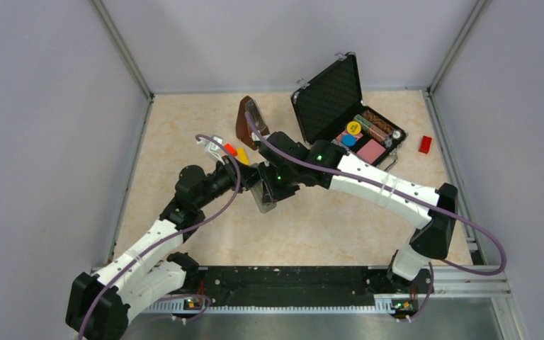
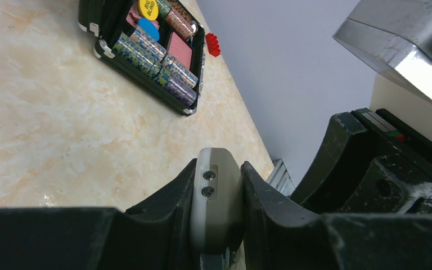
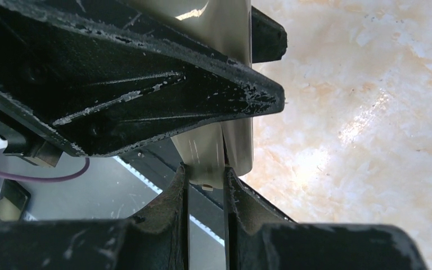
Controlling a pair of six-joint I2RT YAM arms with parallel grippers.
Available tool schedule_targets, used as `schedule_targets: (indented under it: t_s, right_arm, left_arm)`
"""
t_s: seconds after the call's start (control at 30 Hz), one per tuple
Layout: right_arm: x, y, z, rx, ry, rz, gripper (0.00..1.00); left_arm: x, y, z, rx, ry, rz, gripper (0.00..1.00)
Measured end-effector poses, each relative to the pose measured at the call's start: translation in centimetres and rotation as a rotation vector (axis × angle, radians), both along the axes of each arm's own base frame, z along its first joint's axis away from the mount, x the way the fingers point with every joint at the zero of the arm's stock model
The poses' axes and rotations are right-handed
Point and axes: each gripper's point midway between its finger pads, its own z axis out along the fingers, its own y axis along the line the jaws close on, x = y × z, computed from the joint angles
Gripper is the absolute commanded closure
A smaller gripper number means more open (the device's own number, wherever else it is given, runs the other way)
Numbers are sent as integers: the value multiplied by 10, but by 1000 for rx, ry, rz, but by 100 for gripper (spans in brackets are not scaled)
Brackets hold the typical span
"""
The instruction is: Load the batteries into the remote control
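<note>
**Left wrist view**
Grip: the left claw (image 2: 218,169) is clenched on the remote control (image 2: 216,205), one finger on each side. The remote's rounded end pokes out past the fingertips.
Room left of the claw: bare counter (image 2: 62,124) runs out to an open case (image 2: 108,52) of chips, well beyond the fingertips.
Far edge: a red block (image 2: 212,44) lies just past the case, close to the grey wall (image 2: 281,67).
Room right of the claw: tight, because the dark housing of the right arm (image 2: 371,174) stands just beside the right finger.

**Right wrist view**
Grip: the right claw (image 3: 205,171) is clenched on a thin end of the remote control, which rises from between its fingertips.
Above the claw: a finger of the left claw crosses the view and presses against the remote.
Room right of the claw: bare counter.

**Top view**
Meeting point: both claws join left of the counter's centre, with the remote control held between them.
Beyond the claws: a brown object (image 1: 248,122) stands near, and small red and yellow blocks (image 1: 236,152) lie just beside the left claw.
Right of the claws: the open case sits towards the far right corner, and the red block lies nearer the right wall.
Near side: a wide stretch of bare counter separates the claws from the black rail (image 1: 283,280) that carries the arm bases.
Edges: walls close off the left, far and right sides.
</note>
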Motion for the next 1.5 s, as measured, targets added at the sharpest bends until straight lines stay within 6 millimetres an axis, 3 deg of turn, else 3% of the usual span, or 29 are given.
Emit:
schedule_targets:
  t_s: [0.33,0.6,0.87,1.17,1.3,1.5]
  right_arm:
    - [-3,-2,0,-11,12,5,99]
    - [-3,-4,0,-26,21,0,78]
    - [1,-1,0,-23,12,-17,68]
    - [7,-2,1,-14,11,-45,46]
    - [12,-1,9,24,4,-62,37]
    - [12,-12,46,198,-41,-61,25]
  left_arm:
    - [-7,-4,3,-2,-21,-47,100]
    - [-6,-3,2,-9,1,-42,100]
    - [-5,1,2,-26,42,0,100]
    - [-1,5,1,-31,60,40,100]
    - [-1,6,3,-41,68,48,100]
    - [-1,6,6,-42,67,47,100]
